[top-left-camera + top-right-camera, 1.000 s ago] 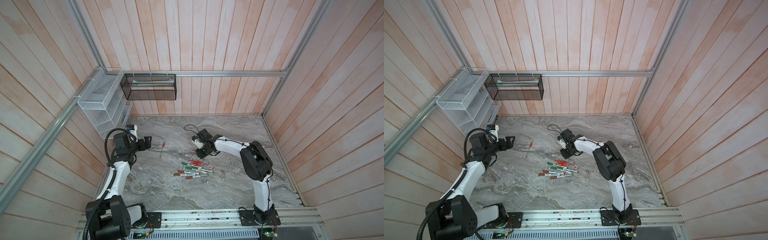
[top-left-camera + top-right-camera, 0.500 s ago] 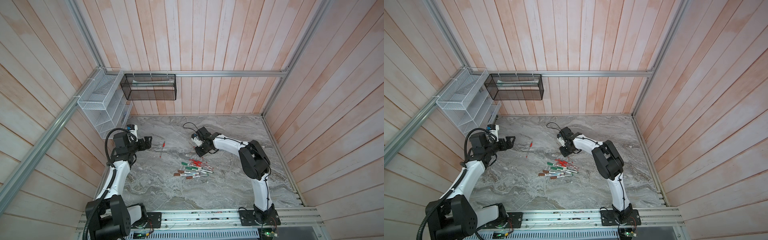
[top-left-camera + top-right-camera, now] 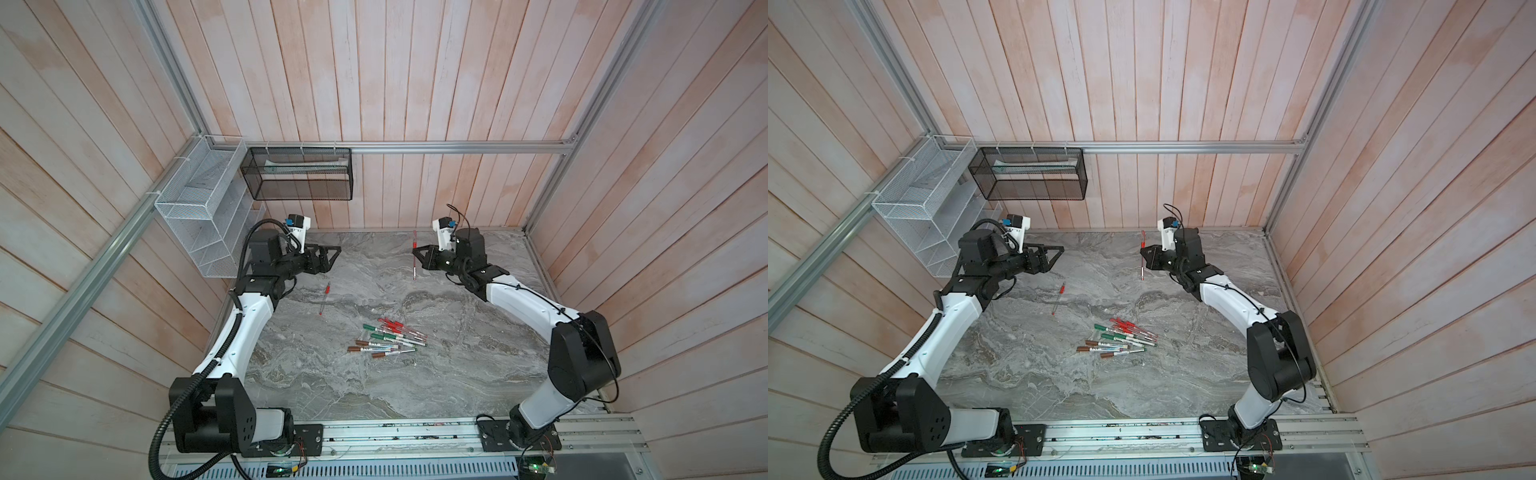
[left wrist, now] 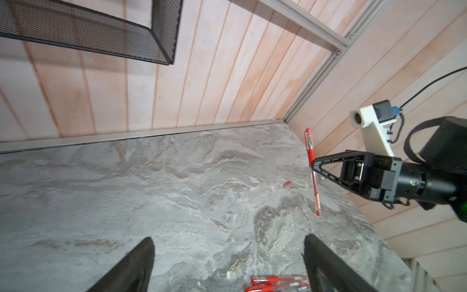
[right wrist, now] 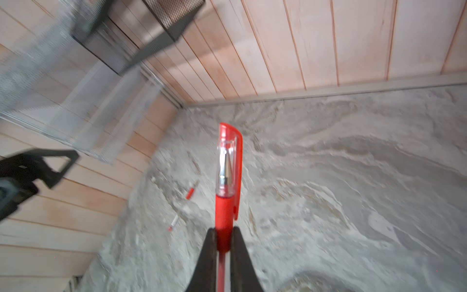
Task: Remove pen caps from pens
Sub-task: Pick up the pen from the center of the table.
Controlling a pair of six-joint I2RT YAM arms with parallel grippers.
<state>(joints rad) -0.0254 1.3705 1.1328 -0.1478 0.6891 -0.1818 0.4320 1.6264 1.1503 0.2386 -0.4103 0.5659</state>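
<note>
**Step in hand: presenting a capped pen.** Your right gripper (image 5: 223, 235) is clamped on the red grip of a pen (image 5: 223, 209), held roughly upright above the table (image 3: 457, 374) near its far edge, cap (image 5: 228, 151) uppermost. Your left gripper (image 3: 334, 259) stands wide and empty, well apart. Next, bring it across, close on the cap alone and pull along the pen's axis. Other pens (image 3: 386, 340) lie mid-table.

Held pen (image 5: 228, 177): lower barrel hidden by the right gripper (image 5: 224, 233), then cut off at the edge.
White mesh rack (image 5: 83, 113): blurred.
Pen pile (image 3: 388, 340): possibly all capped; too small to tell.
</note>
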